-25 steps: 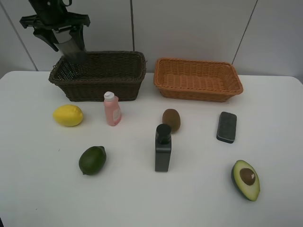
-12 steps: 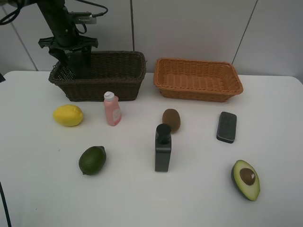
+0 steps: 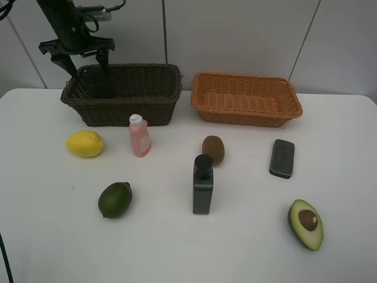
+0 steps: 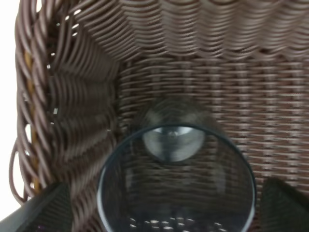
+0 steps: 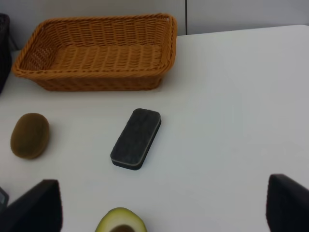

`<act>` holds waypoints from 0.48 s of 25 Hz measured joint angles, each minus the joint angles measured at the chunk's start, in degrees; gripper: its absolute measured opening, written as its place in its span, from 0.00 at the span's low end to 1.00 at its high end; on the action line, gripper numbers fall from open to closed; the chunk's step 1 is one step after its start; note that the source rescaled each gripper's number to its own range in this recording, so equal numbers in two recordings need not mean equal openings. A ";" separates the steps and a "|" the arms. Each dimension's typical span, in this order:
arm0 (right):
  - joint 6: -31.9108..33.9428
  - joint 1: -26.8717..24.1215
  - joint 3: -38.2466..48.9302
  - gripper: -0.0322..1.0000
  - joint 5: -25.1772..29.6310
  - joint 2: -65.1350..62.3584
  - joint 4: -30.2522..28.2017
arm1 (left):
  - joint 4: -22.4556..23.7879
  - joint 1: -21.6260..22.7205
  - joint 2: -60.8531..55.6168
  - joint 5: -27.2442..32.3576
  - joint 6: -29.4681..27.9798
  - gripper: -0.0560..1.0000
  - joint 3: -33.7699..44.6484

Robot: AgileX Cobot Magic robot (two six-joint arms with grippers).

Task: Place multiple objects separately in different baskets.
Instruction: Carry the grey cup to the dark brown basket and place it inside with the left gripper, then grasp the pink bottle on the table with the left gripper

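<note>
The left gripper (image 3: 84,62) has spread its jaws wide and lifted a little off the grey cup (image 4: 176,193), which now stands upright directly beneath it at the end of the dark brown basket (image 3: 147,69); one object looks delivered. Just past the basket wall sit the lemon (image 3: 84,144) and pink bottle (image 3: 139,135), farther off the lime (image 3: 115,200), black bottle (image 3: 202,184) and kiwi (image 3: 213,148), none blocking a withdrawal. The right gripper (image 5: 159,205) hangs open and empty above the pad (image 5: 135,138) and avocado (image 5: 120,221), with the orange basket (image 5: 96,21) beyond them holding nothing.
</note>
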 joint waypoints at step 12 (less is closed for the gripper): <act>0.00 0.00 0.00 1.00 0.00 0.00 0.00 | -7.56 -1.07 -20.50 0.00 2.01 1.00 18.22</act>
